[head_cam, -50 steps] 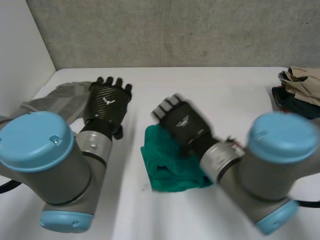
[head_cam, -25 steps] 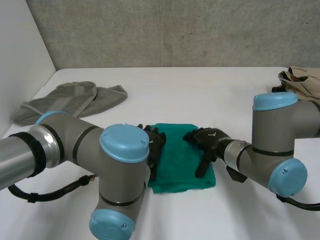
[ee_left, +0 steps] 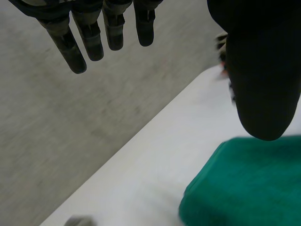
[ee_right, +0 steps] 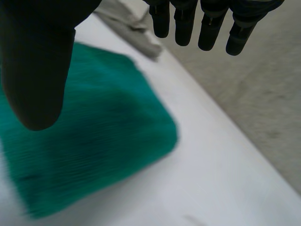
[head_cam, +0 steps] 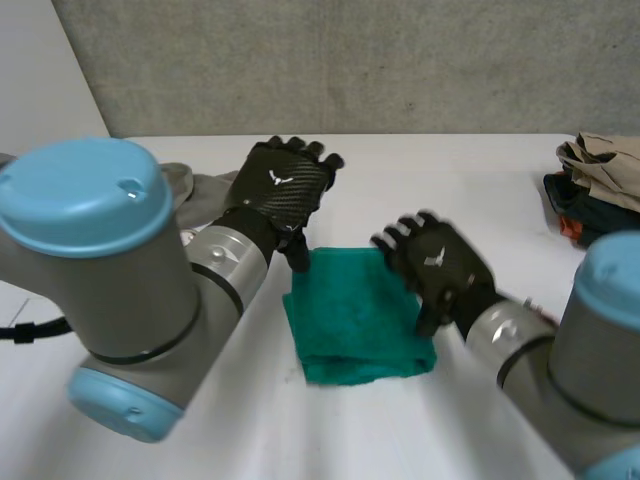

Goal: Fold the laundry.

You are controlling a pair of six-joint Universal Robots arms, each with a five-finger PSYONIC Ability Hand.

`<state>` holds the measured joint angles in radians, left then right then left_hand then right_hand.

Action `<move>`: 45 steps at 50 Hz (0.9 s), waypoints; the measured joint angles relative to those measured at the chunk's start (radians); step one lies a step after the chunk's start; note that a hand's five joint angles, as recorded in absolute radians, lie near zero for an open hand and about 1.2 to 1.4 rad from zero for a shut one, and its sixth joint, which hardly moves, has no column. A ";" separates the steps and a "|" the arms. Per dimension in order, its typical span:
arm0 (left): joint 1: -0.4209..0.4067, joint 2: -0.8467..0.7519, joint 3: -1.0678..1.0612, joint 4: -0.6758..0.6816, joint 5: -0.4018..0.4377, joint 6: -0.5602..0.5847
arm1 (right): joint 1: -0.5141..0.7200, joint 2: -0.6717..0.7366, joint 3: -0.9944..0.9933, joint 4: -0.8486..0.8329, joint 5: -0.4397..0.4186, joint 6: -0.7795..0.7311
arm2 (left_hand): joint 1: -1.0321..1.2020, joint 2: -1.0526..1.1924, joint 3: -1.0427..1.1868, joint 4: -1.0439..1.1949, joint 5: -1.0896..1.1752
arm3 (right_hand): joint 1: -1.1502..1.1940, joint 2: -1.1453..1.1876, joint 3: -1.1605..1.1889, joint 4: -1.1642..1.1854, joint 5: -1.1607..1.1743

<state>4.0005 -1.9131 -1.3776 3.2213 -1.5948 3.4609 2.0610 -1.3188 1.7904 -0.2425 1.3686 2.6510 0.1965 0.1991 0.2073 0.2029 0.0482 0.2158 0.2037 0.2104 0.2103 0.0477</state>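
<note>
A folded green cloth (head_cam: 352,318) lies flat on the white table (head_cam: 450,180) in front of me. My left hand (head_cam: 282,188) is raised above the cloth's far left corner, fingers straight and spread, holding nothing. In the left wrist view its fingers (ee_left: 94,40) and thumb (ee_left: 263,80) stand apart over the green cloth (ee_left: 249,188). My right hand (head_cam: 437,262) hovers over the cloth's right edge, open and empty. The right wrist view has its fingers (ee_right: 207,21) and thumb (ee_right: 40,70) wide apart above the green cloth (ee_right: 89,155).
A grey garment (head_cam: 205,185) lies at the table's far left, partly behind my left arm, and its edge (ee_right: 131,26) is beyond the green cloth in the right wrist view. A pile of beige and dark clothes (head_cam: 598,185) sits at the far right edge.
Both hands have lifted off the green cloth and risen above it. The cloth stays folded flat where it lay.
</note>
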 measured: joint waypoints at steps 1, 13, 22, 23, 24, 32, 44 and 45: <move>0.013 0.012 -0.010 -0.001 0.057 -0.003 | 0.028 0.004 0.064 -0.032 -0.007 -0.015 | 0.000 0.000 0.000 0.000 0.000 | 0.000 0.000 0.000 0.000 0.000; 0.052 0.032 -0.042 -0.009 0.235 -0.057 | 0.070 0.167 0.129 -0.220 -0.038 -0.020 | 0.000 0.000 0.000 0.000 0.000 | 0.000 0.000 0.000 0.000 0.000; 0.050 0.024 -0.057 -0.008 0.224 -0.062 | 0.070 0.241 0.081 -0.276 -0.039 -0.023 | 0.000 0.000 0.000 0.000 0.000 | 0.202 0.211 0.208 0.207 0.193; 0.050 0.024 -0.058 -0.008 0.223 -0.062 | 0.070 0.247 0.076 -0.280 -0.039 -0.025 | 0.000 0.000 0.000 0.000 0.000 | 0.235 0.241 0.238 0.237 0.211; 0.050 0.023 -0.059 -0.007 0.223 -0.062 | 0.070 0.251 0.073 -0.283 -0.039 -0.025 | 0.000 0.000 0.000 0.000 0.000 | 0.245 0.247 0.244 0.243 0.217; 0.051 0.021 -0.068 -0.006 0.223 -0.063 | 0.067 0.283 0.047 -0.291 -0.042 -0.032 | 0.000 0.000 0.000 0.000 0.000 | 0.370 0.391 0.381 0.380 0.274; 0.056 0.025 -0.087 -0.003 0.225 -0.063 | 0.062 0.298 -0.003 -0.289 -0.042 -0.032 | 0.000 0.000 0.000 0.000 0.000 | 0.864 0.971 0.968 0.972 0.282; 0.058 0.027 -0.088 -0.003 0.225 -0.063 | 0.062 0.294 -0.013 -0.287 -0.041 -0.031 | 0.000 0.000 0.000 0.000 0.000 | 0.880 0.976 0.979 0.982 0.282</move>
<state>4.0585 -1.8866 -1.4655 3.2182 -1.3701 3.3977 2.1225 -1.0245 1.7773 -0.5299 1.3275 2.6195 0.1965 0.1991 0.2074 0.2029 0.0482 1.0961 1.1793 1.1894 1.1928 0.3293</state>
